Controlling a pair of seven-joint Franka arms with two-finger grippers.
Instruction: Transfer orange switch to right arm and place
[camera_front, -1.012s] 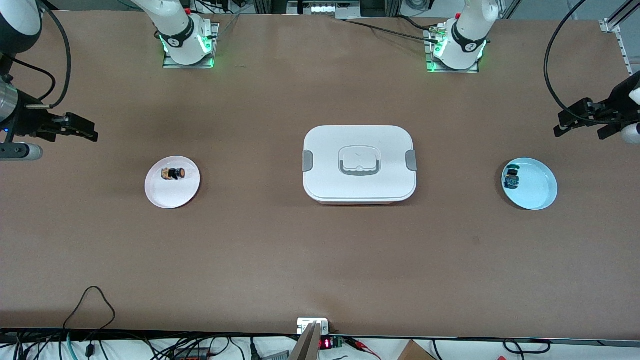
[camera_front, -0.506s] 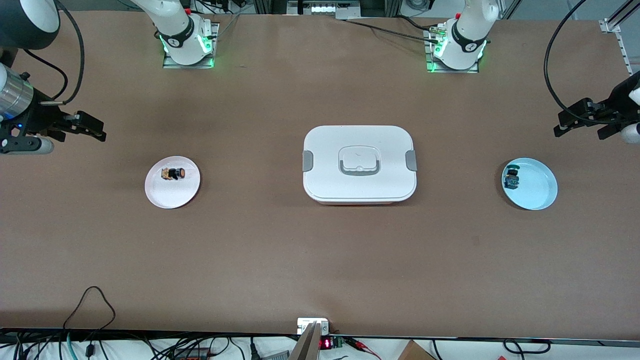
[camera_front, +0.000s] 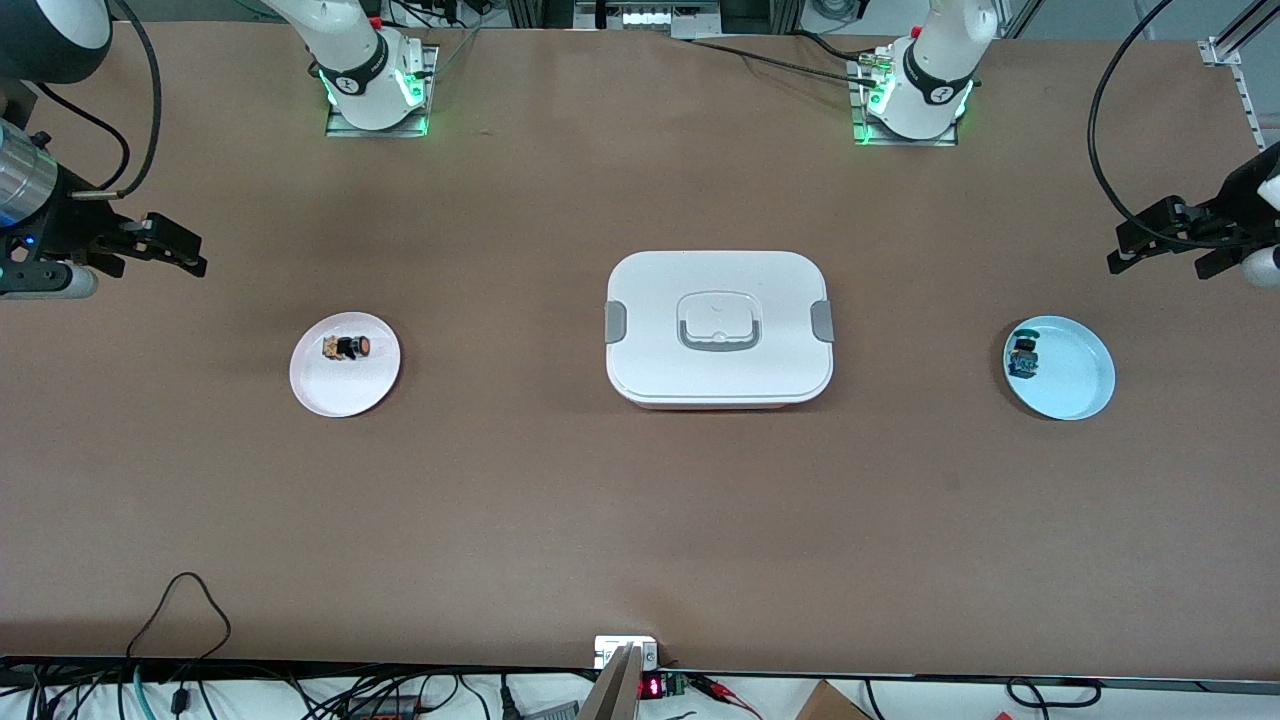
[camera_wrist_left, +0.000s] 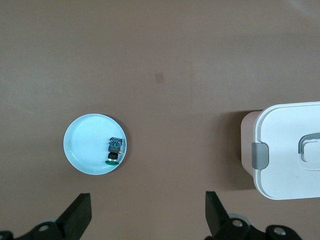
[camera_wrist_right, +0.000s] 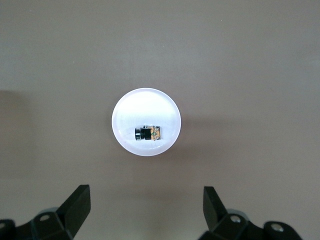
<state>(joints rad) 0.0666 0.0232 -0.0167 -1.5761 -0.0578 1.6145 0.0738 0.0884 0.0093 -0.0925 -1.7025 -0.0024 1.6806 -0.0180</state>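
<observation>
Brown table (camera_front: 520, 500) (matte, 2 plates (camera_front: 345, 385))

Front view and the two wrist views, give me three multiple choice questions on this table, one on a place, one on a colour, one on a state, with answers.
1. Where does the orange switch lie?
A. on the white plate
B. on the white box
C. on the bare table

2. What colour is the plate under the teal switch?
A. red
B. light blue
C. black

3. How is the right gripper?
A. shut on the orange switch
B. shut, empty
C. open, empty

Answers: 1 A, it sits inside the rim. 2 B, plainly pale blue. 3 C, fingers apart above the plate; the left gripper too.
</observation>
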